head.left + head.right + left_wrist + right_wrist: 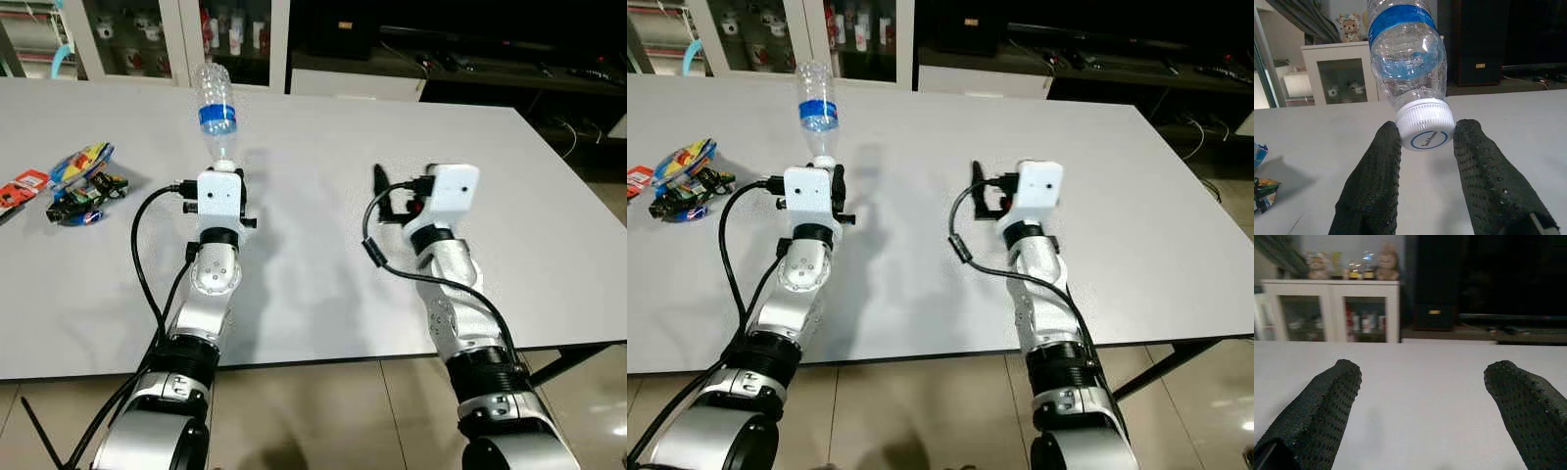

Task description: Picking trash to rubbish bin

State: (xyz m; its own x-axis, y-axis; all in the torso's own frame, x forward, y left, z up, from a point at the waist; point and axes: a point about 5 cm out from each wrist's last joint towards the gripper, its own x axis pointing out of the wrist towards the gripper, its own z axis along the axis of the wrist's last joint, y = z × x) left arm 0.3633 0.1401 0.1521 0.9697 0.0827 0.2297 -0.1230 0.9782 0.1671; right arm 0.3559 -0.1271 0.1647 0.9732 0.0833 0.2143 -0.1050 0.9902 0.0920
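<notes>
Two silver jointed arms carry white boxy wrist housings, looping black cables, and black dimpled fingers (1374, 181).

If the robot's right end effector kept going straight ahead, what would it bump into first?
Probably nothing on the white table. The open right end effector points across bare tabletop; beyond the far edge stands a white glass-door cabinet, though depth is unclear.

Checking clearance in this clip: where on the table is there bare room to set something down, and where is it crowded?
The white table is bare between the left gripper holding the bottle and the open right gripper, and beyond the right gripper to the table's far right edge. The crowded spot is the left edge, where the snack wrappers lie.
</notes>
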